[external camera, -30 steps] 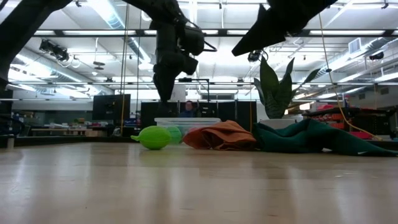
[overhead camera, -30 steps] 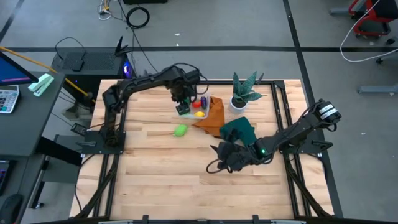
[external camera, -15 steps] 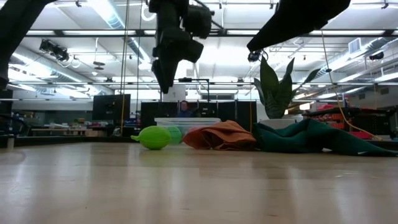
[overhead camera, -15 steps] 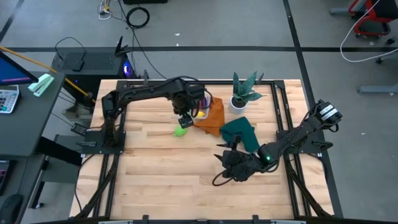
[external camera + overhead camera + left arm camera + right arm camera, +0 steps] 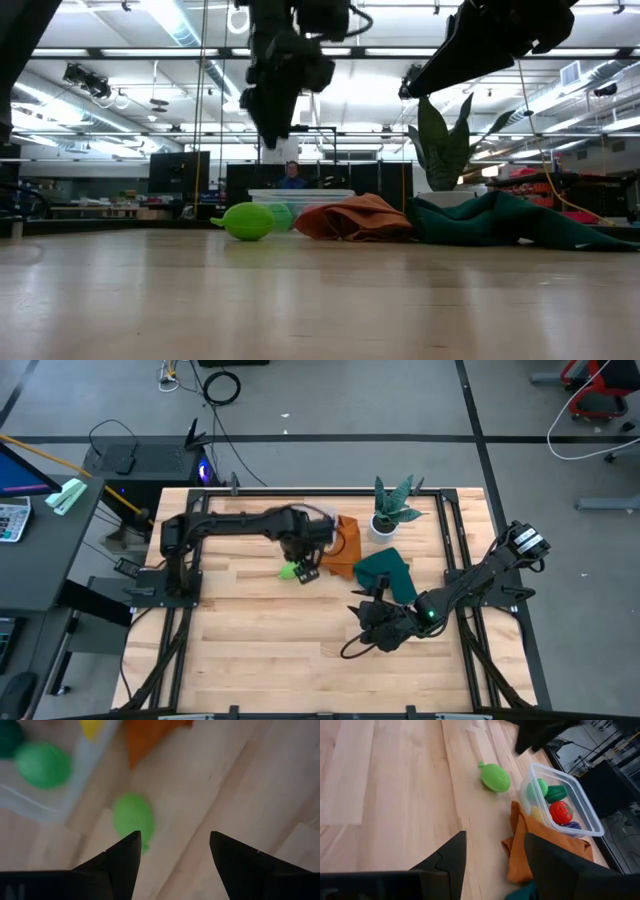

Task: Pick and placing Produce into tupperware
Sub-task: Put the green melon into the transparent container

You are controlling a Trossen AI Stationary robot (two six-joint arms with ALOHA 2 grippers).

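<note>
Tupperware: clear, near the far edge of the surface, about mid-width, with the orange cloth lying against one side. Contents: a round green piece, a dark green piece, a red one, a yellow one partly hidden by the wall, and a dark purple one at the rim.

One light green produce piece lies outside, on the bare wood just beside the container, apart from it.

Left claw: hangs above that loose green piece, fingers spread apart, nothing between them, touching nothing.

Right claw: toward the near right part of the surface, by the dark green cloth; fingers parted, empty.

Potted plant stands at the far edge, right of the container.
</note>
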